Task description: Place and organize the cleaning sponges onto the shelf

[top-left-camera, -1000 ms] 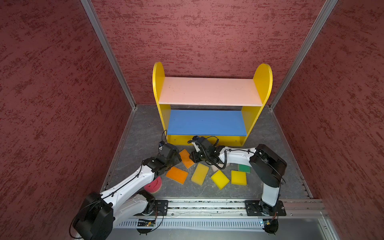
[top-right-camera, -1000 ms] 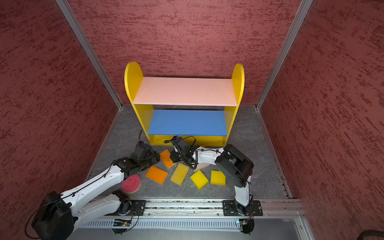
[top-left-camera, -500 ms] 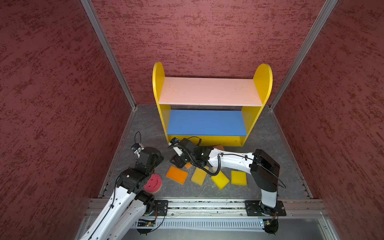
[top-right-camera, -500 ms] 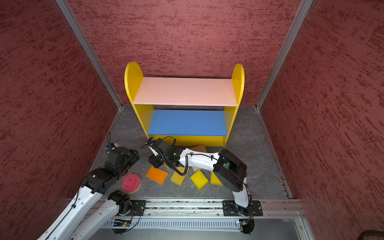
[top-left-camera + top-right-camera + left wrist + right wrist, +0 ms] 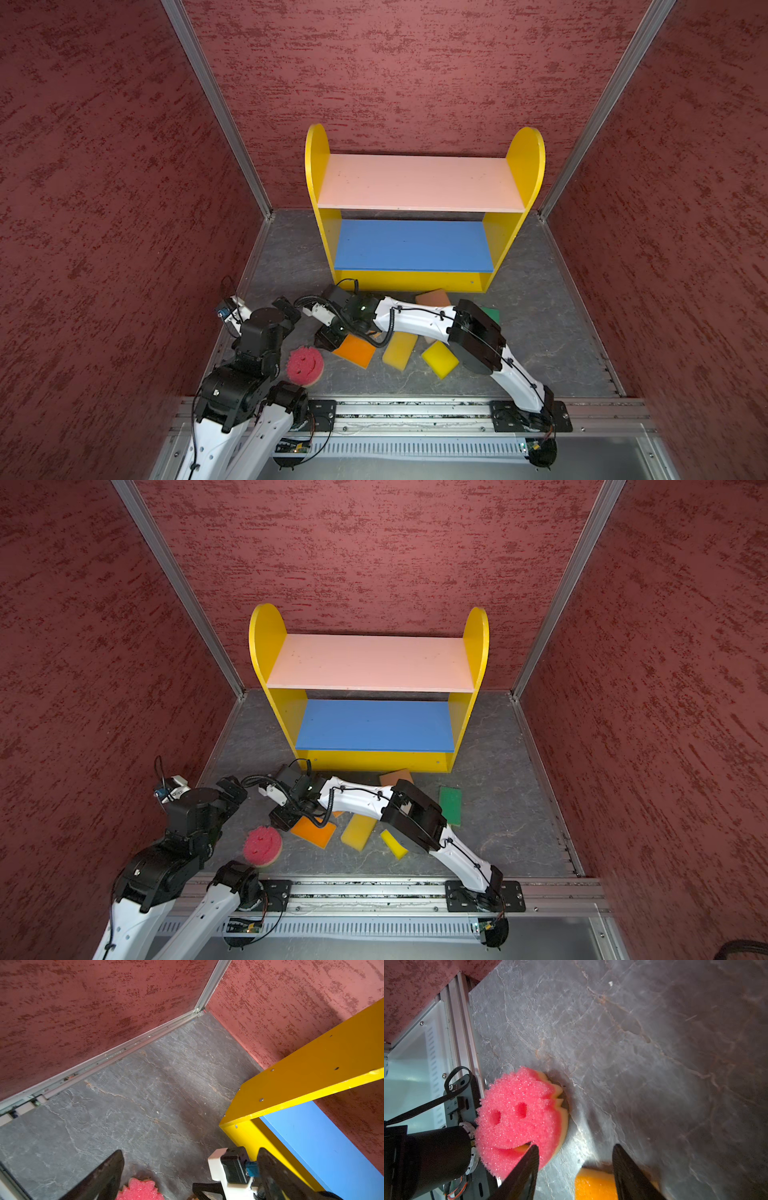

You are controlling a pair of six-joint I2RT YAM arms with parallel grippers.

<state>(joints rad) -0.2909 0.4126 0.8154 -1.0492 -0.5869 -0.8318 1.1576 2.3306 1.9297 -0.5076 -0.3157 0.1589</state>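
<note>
1. The scene is closed in by red textured walls (image 5: 415, 62) on three sides.
2. A grey stone-patterned floor (image 5: 540, 332) is seen below them.
3. The shelf (image 5: 419, 183) (image 5: 370, 660) is set against the back wall. Its pink board is on top, the blue board below it and the yellow base on the floor.
4. The right arm (image 5: 415, 320) is stretched low across the middle towards the left. The left arm (image 5: 232, 390) is folded up near the left wall.
5. The right gripper (image 5: 575, 1149) (image 5: 328, 338) is held over a corner of the orange sponge (image 5: 355, 351) (image 5: 593, 1184). Its jaws are parted, and a gap is seen between one finger and that sponge, so nothing is clamped.
6. The left gripper (image 5: 190, 1152) (image 5: 286, 309) is spread wide over bare floor beside the shelf's left side panel.
7. All sponges in view are found on the floor in front of the shelf.
8. The green sponge (image 5: 451, 804) is laid beside the right arm's elbow, and the peach sponge (image 5: 432, 298) just in front of the shelf's base.
9. A yellow sponge (image 5: 400, 350) is placed beside the orange one, and a second yellow sponge (image 5: 439, 359) is partly covered by the elbow.
10. The round pink sponge (image 5: 305, 365) (image 5: 519, 1118) is seen face up near the front rail.
</note>
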